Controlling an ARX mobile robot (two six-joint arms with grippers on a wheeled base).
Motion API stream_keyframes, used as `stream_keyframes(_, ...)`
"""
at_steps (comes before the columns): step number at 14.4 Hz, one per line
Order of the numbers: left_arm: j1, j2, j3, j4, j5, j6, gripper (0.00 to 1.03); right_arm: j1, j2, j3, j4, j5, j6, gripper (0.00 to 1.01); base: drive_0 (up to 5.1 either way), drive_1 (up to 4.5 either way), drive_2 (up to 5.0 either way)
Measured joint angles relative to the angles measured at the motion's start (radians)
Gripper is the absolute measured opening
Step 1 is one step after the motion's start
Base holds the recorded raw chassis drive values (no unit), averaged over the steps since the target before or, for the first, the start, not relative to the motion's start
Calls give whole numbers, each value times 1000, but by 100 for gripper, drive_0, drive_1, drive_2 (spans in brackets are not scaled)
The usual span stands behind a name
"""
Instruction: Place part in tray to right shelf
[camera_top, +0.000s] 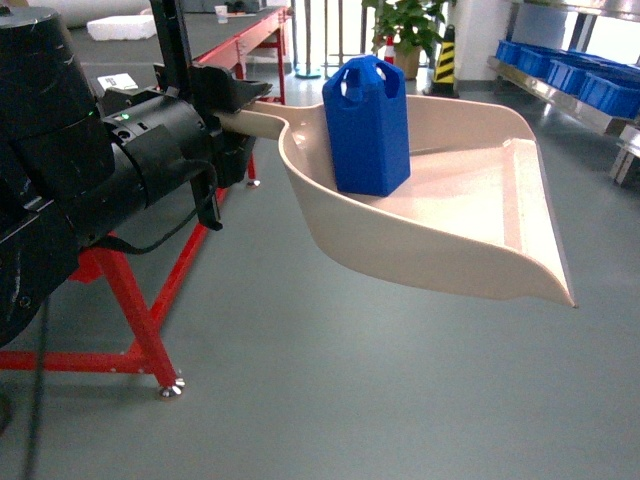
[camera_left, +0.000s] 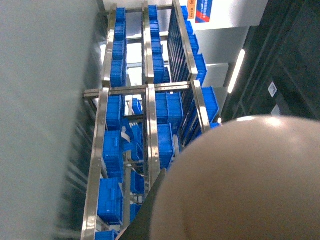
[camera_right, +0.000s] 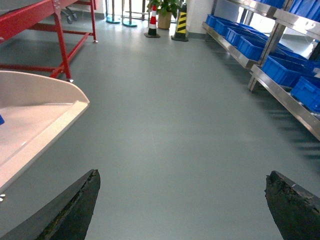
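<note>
One glossy blue part (camera_top: 366, 128) upright, smooth cream tray (camera_top: 470, 215), probably plastic

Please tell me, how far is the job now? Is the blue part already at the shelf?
Done: the part stands upright in the tray. In hand: the left end effector holds the tray's handle above the floor; the right end effector is open and empty. Left: reaching the shelf on the right and delivering.
</note>
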Motion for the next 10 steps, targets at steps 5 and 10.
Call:
stream_keyframes(5, -6, 0, 0, -3, -4, 0, 12, 0, 0, 0, 0, 3, 0, 98, 406, -190, -190)
stream_keyframes(10, -1, 0, 0, -2, 1, -2, 12, 0, 0, -1, 1, 0, 0, 98, 0, 0, 0)
